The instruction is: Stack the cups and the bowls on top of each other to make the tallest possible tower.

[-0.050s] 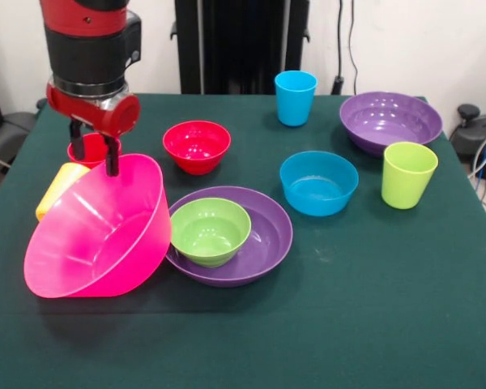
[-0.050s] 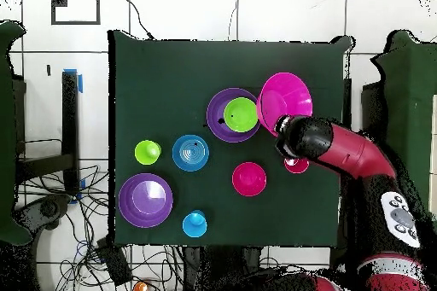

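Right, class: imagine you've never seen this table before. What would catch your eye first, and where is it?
Most striking is the large pink bowl, tipped up on its edge at the front view's left, with the gripper open at its upper rim. Just beside it, touching its side, a small green bowl sits nested inside a wide purple bowl. Behind the pink bowl, a yellow cup lies on its side.
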Tool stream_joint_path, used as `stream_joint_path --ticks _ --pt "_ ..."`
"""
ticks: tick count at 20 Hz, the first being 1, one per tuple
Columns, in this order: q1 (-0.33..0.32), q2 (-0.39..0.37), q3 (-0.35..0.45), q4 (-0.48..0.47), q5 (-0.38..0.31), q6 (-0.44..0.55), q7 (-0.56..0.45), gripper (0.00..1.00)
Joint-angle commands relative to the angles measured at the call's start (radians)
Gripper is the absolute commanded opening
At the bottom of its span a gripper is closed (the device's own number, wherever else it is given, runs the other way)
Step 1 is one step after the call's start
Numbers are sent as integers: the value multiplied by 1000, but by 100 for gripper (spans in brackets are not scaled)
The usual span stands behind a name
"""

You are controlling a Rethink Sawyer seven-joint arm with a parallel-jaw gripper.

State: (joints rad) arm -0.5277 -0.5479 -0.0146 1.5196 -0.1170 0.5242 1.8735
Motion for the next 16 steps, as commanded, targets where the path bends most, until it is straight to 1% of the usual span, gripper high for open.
stream_joint_path --ticks 1,3,5,6,9,16 --pt "-22 85 73 -54 -28 15 0 100" --pt "-28 86 83 -48 -24 8 0 100" --pt "-22 77 88 -44 -17 25 7 100" --pt "-2 60 75 -46 -12 58 21 100" --pt "42 33 51 -51 4 110 64 100" --pt "106 33 24 -102 47 189 122 100"
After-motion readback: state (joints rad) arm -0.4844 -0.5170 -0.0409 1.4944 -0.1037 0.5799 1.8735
